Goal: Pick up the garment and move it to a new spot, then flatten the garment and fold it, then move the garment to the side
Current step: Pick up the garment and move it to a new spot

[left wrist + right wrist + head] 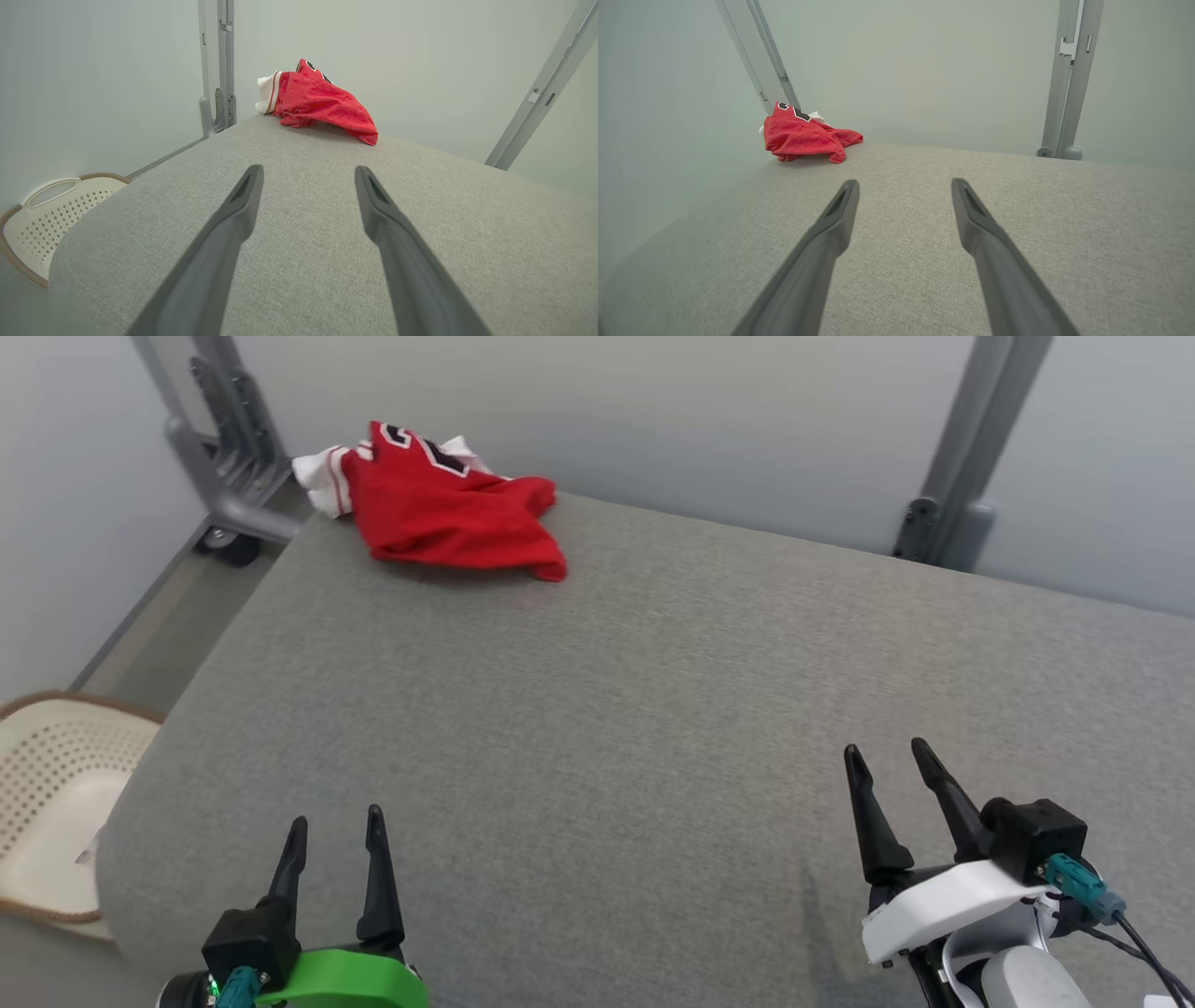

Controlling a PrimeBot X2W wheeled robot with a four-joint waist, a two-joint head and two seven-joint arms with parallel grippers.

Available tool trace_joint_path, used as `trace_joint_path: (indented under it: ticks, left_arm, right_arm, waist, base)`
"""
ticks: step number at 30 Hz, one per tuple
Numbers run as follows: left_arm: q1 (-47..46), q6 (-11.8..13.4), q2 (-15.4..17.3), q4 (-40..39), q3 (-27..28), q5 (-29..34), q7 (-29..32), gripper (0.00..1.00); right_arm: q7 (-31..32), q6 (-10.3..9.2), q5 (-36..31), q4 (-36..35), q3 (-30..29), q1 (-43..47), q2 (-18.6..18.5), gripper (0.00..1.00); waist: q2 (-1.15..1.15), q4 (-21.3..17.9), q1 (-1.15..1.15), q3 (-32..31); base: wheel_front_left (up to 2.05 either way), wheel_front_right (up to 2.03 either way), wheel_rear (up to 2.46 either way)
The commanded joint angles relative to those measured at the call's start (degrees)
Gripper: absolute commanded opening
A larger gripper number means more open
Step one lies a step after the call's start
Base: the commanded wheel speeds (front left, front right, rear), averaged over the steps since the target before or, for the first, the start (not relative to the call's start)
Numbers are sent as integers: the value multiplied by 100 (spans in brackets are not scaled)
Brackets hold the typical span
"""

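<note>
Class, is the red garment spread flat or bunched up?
Bunched up: the garment lies in a crumpled heap with overlapping folds.

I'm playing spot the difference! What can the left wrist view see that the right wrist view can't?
Left wrist view: a white basket with little holes, down beside the grey surface, plus the left end effector, open. Right wrist view: the right end effector, open, and an upright post with round feet at its base. Both: the crumpled red garment at the far corner of the grey surface, with a pale wall behind.
</note>
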Motion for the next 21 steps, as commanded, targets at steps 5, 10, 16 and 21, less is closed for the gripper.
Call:
trace_joint_path:
  ticks: [5, 10, 16, 21]
  left_arm:
    - [180, 95, 6, -246, 209, -9, -19, 100]
    - [317, 138, -40, -446, 287, -18, -19, 100]
    - [404, 154, -71, -542, 284, -45, -19, 100]
    - [105, 44, -86, -502, 230, -161, -19, 100]
  right_arm:
    - [62, -1, 4, 31, 378, -240, -24, 100]
    - [104, -1, -46, 121, 571, -423, -23, 100]
    - [114, -1, -120, 155, 661, -545, -21, 100]
    - [164, -1, -224, 67, 576, -586, -22, 100]
  waist:
    - [0, 915, 0, 203]
    - [0, 956, 0, 327]
    - [0, 975, 0, 461]
    - [0, 979, 0, 629]
  base:
    - [0, 0, 0]
    - [0, 0, 0]
    - [0, 0, 0]
    - [0, 0, 0]
